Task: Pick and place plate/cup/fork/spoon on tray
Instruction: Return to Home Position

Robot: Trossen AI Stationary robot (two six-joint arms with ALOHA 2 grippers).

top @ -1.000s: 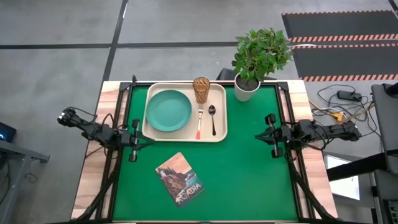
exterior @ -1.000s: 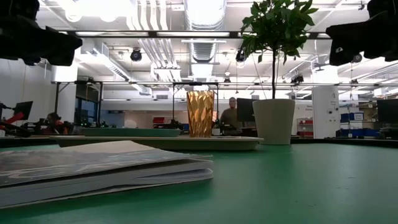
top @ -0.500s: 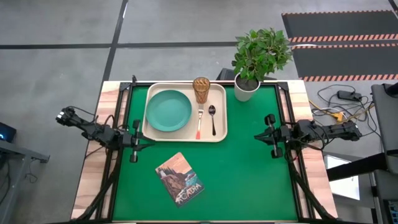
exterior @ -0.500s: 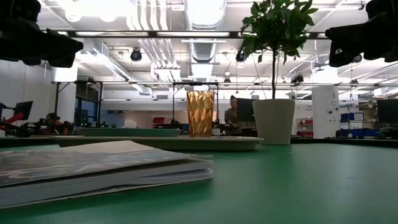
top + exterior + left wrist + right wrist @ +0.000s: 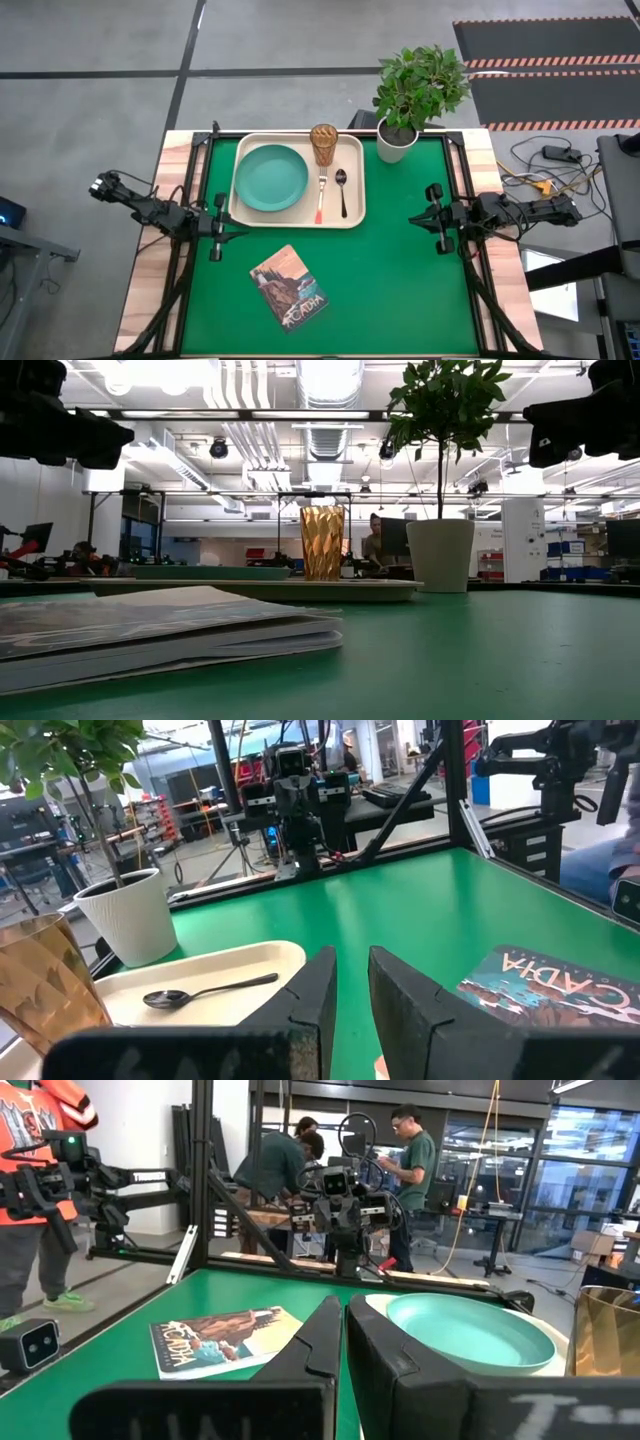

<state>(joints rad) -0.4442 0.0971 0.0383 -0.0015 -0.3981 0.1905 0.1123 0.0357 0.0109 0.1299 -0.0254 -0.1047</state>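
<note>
Item 1, tray (image 5: 355, 208): cream rectangle, lying on the green mat (image 5: 400, 290) toward the far side of the bench (image 5: 145, 290), and carrying all 4 table pieces.

Item 2, plate (image 5: 271, 178): teal, round, sitting flat in the tray's left part as the high view shows it.

Item 3, cup (image 5: 323, 144): amber, ribbed, standing upright at the tray's far edge, just right of the plate's rim.

Item 4, fork (image 5: 321, 198): orange handle pointing to the near edge and tines pointing toward the cup, lying between plate and spoon.

Item 5, spoon (image 5: 342, 190): dark, lying parallel to the fork on its right, apart from it, bowl toward the far edge.

Item 6, left claw (image 5: 240, 227): hanging near the tray's near-left corner, off the tray, grasping nothing. Its fingers are slightly open, with only a slim slit showing between them in the left wrist view.

Item 7, right claw (image 5: 413, 217): hanging over the mat well right of the tray, clenched and carrying nothing.

Item 8, white plant pot (image 5: 397, 140): standing just beyond the tray's far-right corner.

Item 9, book (image 5: 289, 287): lying flat on the mat near the front, askew.
</note>
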